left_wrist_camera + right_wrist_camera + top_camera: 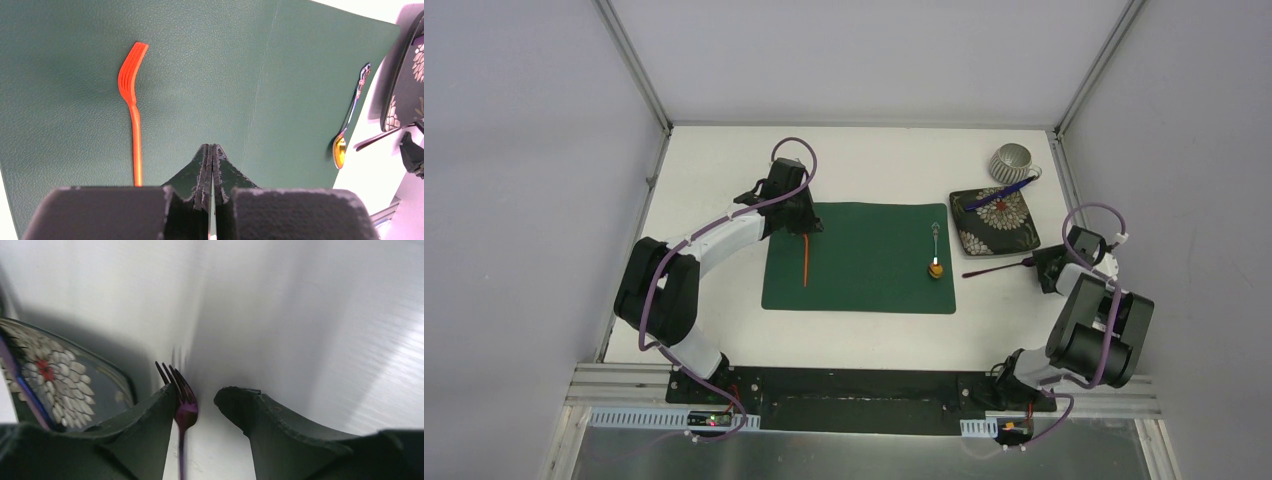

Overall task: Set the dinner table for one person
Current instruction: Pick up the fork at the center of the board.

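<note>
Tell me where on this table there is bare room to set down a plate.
The middle of the dark green rectangular placemat, between the orange plastic fork and the gold-bowled metal spoon, is bare. So is the white tabletop strip behind the placemat. The right side is crowded: dark square flowered plate, ribbed grey cup, purple fork, right gripper.

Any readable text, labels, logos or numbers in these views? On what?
None readable.
The plate carries only a floral pattern, no lettering.
The placemat and cup look unmarked.
The small lit board: any print is too small to read.
</note>
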### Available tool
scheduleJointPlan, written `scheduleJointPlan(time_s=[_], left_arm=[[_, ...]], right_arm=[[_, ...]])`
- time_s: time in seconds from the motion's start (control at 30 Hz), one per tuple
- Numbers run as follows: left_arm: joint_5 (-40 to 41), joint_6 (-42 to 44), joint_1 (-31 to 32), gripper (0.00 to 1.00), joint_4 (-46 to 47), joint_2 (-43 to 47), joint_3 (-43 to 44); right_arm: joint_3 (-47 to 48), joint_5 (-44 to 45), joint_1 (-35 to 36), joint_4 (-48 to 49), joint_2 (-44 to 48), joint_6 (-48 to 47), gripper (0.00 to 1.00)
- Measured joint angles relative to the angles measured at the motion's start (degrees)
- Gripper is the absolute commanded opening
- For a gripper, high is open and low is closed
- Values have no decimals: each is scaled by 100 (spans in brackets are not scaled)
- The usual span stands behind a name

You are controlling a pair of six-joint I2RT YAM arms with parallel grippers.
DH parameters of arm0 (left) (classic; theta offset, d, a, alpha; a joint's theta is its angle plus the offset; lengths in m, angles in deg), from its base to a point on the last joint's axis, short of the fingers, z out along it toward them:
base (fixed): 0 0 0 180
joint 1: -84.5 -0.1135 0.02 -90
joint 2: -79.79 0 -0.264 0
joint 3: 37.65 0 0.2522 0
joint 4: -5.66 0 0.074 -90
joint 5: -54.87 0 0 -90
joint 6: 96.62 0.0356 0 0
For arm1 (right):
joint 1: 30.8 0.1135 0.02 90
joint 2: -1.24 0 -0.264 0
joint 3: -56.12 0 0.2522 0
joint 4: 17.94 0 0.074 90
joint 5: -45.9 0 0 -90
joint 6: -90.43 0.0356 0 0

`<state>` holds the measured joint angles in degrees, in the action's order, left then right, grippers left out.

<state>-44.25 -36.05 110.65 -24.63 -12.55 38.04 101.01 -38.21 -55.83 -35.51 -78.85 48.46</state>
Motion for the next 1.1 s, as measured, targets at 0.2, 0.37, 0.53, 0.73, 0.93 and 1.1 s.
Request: scheduleJointPlan(time_s=[0.2, 0.37, 0.53, 0.73, 0.93, 1.1], left_arm=[[-17, 0, 0, 0, 11, 0, -4], [-22, 0, 0, 0, 13, 0, -4], [-26, 0, 0, 0, 15, -2, -4], [-35, 0, 0, 0, 26, -2, -4], [-46, 0, 0, 0, 35, -2, -7], [-46, -2, 0, 0, 35, -2, -7]], right_arm=[[295, -254, 0, 643, -616, 164, 56], [391, -374, 0, 962, -844, 269, 55], [411, -442, 7, 1088, -938, 308, 39], [413, -656, 39, 1215, -1043, 332, 1], [409, -809, 68, 1436, -1040, 313, 0], [367, -824, 87, 1397, -966, 310, 0]])
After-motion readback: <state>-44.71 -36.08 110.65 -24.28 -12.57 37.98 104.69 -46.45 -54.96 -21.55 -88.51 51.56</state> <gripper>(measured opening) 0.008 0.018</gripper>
